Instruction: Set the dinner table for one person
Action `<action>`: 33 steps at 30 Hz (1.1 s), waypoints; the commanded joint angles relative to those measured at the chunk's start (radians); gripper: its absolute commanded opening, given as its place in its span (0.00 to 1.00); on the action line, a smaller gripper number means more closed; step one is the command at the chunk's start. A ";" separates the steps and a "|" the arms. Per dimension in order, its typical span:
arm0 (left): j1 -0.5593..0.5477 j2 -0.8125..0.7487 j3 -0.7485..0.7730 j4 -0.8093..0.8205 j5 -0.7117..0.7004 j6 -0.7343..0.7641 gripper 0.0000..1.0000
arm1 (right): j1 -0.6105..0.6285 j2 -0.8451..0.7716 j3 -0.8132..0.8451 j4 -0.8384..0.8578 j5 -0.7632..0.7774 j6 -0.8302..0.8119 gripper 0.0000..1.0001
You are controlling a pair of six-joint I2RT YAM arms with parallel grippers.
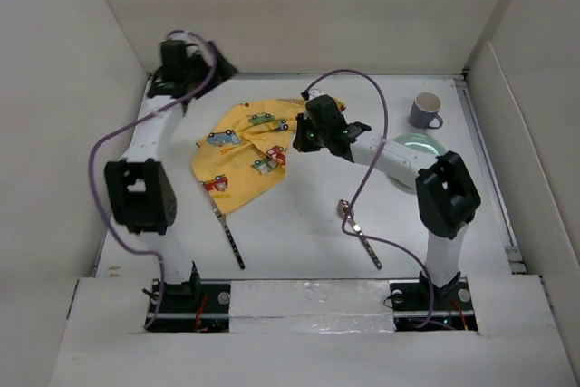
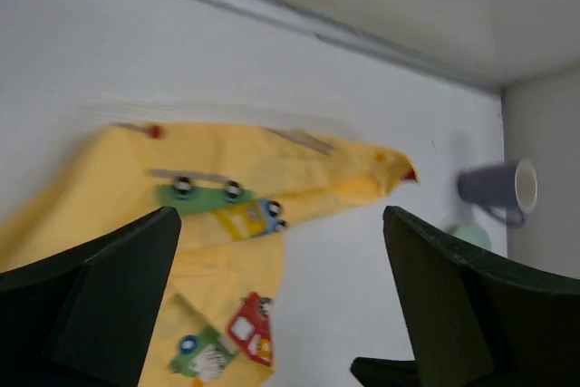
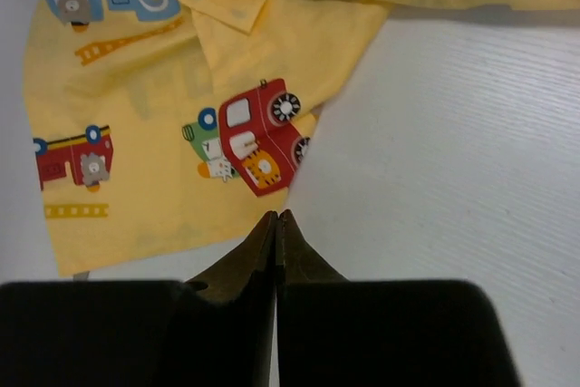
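Note:
The white dinner table (image 1: pixel 299 224) holds a crumpled yellow car-print cloth (image 1: pixel 246 149) left of centre. My right gripper (image 1: pixel 299 138) is shut and empty, its tips (image 3: pixel 276 217) raised over the cloth's (image 3: pixel 163 151) right edge beside a red car print. My left gripper (image 1: pixel 216 70) is open and empty, raised near the far left corner. In its view, its fingers (image 2: pixel 100 305) frame the cloth (image 2: pixel 227 251) and the bare table (image 2: pixel 353 251). A purple-grey mug (image 1: pixel 424 111) stands far right, also in the left wrist view (image 2: pixel 497 189). A green plate (image 1: pixel 419 144) is partly hidden by my right arm.
A dark-handled utensil (image 1: pixel 227 235) lies near the front left, by the cloth's lower corner. A spoon (image 1: pixel 360 233) lies front centre-right under the right arm's cable. White walls bound the table at the back and sides.

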 commanded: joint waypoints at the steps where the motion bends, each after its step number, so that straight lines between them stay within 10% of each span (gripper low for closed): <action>1: 0.172 -0.216 -0.279 0.094 -0.063 -0.033 0.86 | 0.019 0.072 0.141 -0.014 0.003 -0.018 0.10; 2: 0.197 -0.252 -0.334 0.102 -0.080 -0.030 0.36 | 0.028 0.124 0.196 -0.026 0.003 -0.020 0.20; 4: 0.249 -0.337 -0.466 0.070 -0.178 0.002 0.10 | 0.040 0.175 0.250 -0.051 0.024 -0.033 0.53; 6: 0.275 -0.362 -0.518 0.019 -0.217 0.025 0.10 | 0.040 0.244 0.334 -0.083 0.021 -0.046 0.66; 9: 0.294 -0.334 -0.604 -0.031 -0.228 0.050 0.45 | 0.040 0.331 0.440 -0.109 0.006 -0.055 0.65; 14: 0.303 -0.283 -0.634 -0.048 -0.174 0.074 0.75 | 0.040 0.460 0.598 -0.152 0.003 -0.031 0.35; 25: 0.303 -0.210 -0.632 -0.078 -0.160 0.093 0.78 | 0.040 0.677 0.856 -0.201 -0.053 0.045 0.58; 30: 0.303 -0.201 -0.646 -0.061 -0.154 0.083 0.65 | 0.040 0.701 0.863 -0.180 -0.065 0.055 0.42; 33: 0.303 -0.202 -0.660 -0.039 -0.159 0.065 0.39 | 0.040 0.691 0.853 -0.152 -0.062 0.062 0.22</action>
